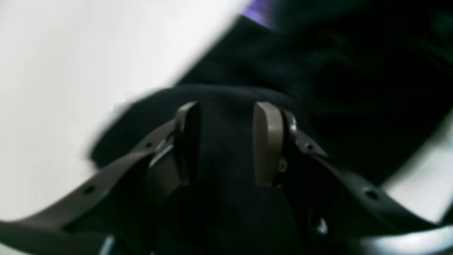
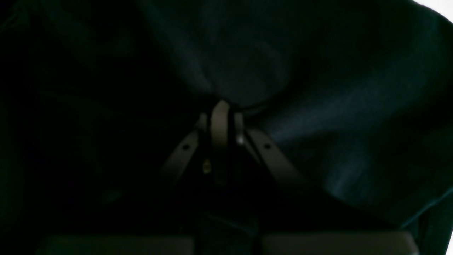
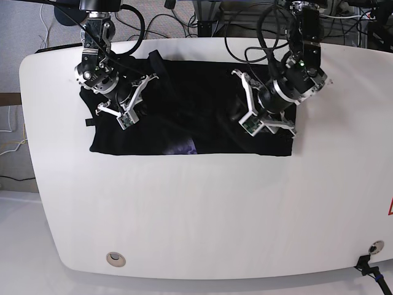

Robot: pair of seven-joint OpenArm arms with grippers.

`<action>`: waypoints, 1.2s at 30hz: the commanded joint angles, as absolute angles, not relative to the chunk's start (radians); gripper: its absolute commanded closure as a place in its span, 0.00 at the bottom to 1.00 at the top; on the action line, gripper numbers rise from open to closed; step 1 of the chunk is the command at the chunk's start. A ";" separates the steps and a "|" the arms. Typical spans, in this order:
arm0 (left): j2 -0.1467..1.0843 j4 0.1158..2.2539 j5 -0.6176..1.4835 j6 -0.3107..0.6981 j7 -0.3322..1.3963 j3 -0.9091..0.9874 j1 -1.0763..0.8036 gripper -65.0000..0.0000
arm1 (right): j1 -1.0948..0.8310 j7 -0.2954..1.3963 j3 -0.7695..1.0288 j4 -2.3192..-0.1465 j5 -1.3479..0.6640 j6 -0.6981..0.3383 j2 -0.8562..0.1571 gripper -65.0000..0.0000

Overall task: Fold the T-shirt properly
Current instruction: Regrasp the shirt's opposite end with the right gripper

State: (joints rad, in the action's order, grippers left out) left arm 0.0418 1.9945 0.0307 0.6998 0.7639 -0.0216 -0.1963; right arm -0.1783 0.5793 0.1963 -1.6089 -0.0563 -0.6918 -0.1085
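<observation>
T-shirt [image 3: 196,117] lies on the white bench [image 3: 202,215], toward its far edge, spread as a wide black band, roughly rectangular, long side left-right. Mostly plain black up. Small purple-blue patch of print peeks out at the near hem, about mid-width; same purple shows as a blurred sliver at the top of the left wrist view. Near edge is fairly straight; far-left corner is bunched and lumpy, with a dark fold standing up near the right arm.

Right claw [image 2: 221,117]: fingers pressed together, pinching T-shirt cloth, fabric gathered into a pucker at the tips and fanning away in folds. View very dark.

Left claw [image 1: 228,141]: fingers spread apart, black cloth running between them. Cannot tell if the pads touch it; frame is blurred. In the base view this claw sits over the shirt's right end, near its edge.

Both arms hang over the shirt and hide parts of it, one at each end. Cables [image 3: 258,24] trail at the far side behind the bench. A round hole [image 3: 114,259] sits in the bench's near-left corner, a dark clamp-like fitting [image 3: 368,265] at the near-right edge, well apart from the shirt.
</observation>
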 commanded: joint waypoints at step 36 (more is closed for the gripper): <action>0.156 1.598 0.047 0.645 0.650 0.130 -0.194 0.67 | -0.012 0.920 0.645 -1.778 -0.208 -0.698 -0.082 0.27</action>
